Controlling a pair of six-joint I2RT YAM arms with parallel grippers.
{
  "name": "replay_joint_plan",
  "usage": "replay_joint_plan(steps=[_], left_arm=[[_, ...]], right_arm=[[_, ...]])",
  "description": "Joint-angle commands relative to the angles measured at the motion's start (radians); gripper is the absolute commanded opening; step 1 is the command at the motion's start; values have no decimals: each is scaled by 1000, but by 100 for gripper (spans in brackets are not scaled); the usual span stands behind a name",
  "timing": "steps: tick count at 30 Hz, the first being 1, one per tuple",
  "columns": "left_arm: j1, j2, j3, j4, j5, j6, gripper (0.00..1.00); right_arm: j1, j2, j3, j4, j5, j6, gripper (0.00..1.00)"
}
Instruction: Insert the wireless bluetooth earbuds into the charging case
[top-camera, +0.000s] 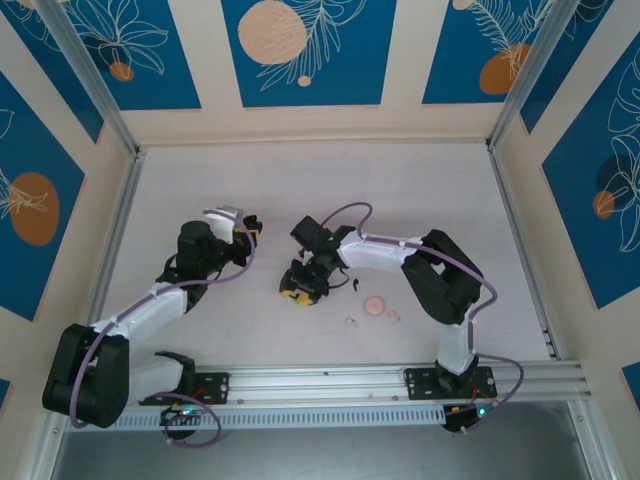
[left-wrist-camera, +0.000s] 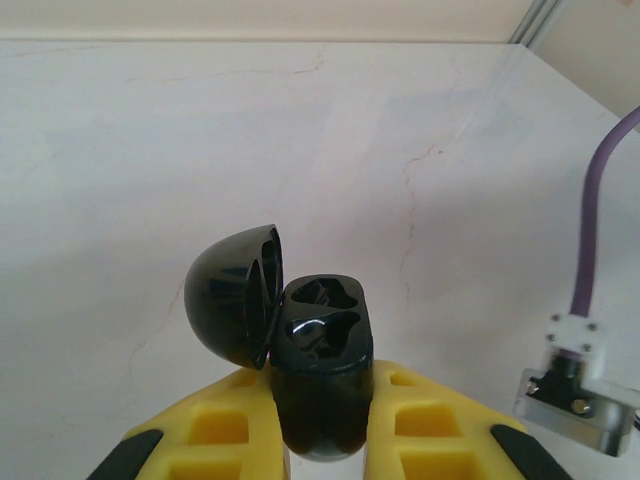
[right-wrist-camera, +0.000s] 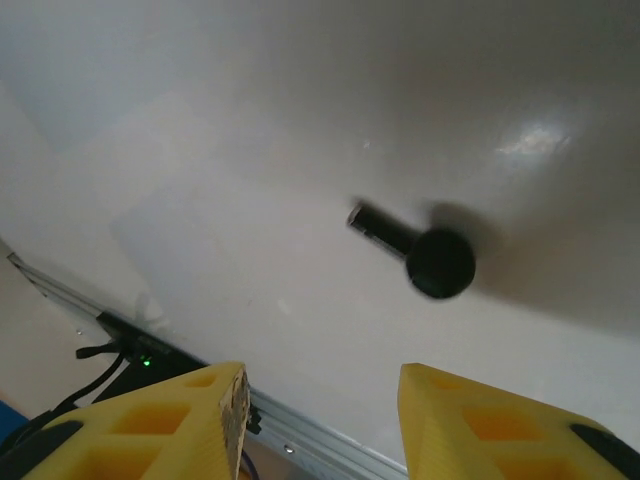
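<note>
Lying nearest our bases, two pink earbuds (top-camera: 352, 321) sit beside a pink case (top-camera: 375, 305); beyond, our right gripper (right-wrist-camera: 320, 420) hangs spread, a black earbud (right-wrist-camera: 425, 250) on the table (right-wrist-camera: 250, 150) ahead; farther, our left gripper (left-wrist-camera: 322, 405) pinches the lid-open black case (left-wrist-camera: 322, 345).

the black case (left-wrist-camera: 322, 395) looks like shiny plastic. the yellow fingers (left-wrist-camera: 228, 428) look like dull plastic. the white table (left-wrist-camera: 300, 140) is smooth, with thin lines like stone.

Pale marbled table (top-camera: 300, 180); on it pink round case (top-camera: 375, 305); two pink earbuds (top-camera: 351, 321) beside; black earbud (right-wrist-camera: 425, 250).
</note>
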Motion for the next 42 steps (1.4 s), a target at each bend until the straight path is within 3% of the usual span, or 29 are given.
replay_joint_plan(steps=[1, 17, 31, 37, 42], left_arm=[[17, -17, -9, -11, -10, -11, 11], [21, -30, -10, -16, -13, 0, 11], [21, -71, -3, -68, -41, 33, 11], [22, -91, 0, -100, -57, 41, 11], [24, -106, -7, -131, -74, 43, 11]], right_arm=[[15, 22, 34, 2, -52, 33, 44], [-38, 75, 47, -10, 19, -32, 45], [-77, 143, 193, -36, 60, -144, 45], [-57, 99, 277, -285, 172, -267, 45], [-26, 97, 326, -408, 200, -259, 44]])
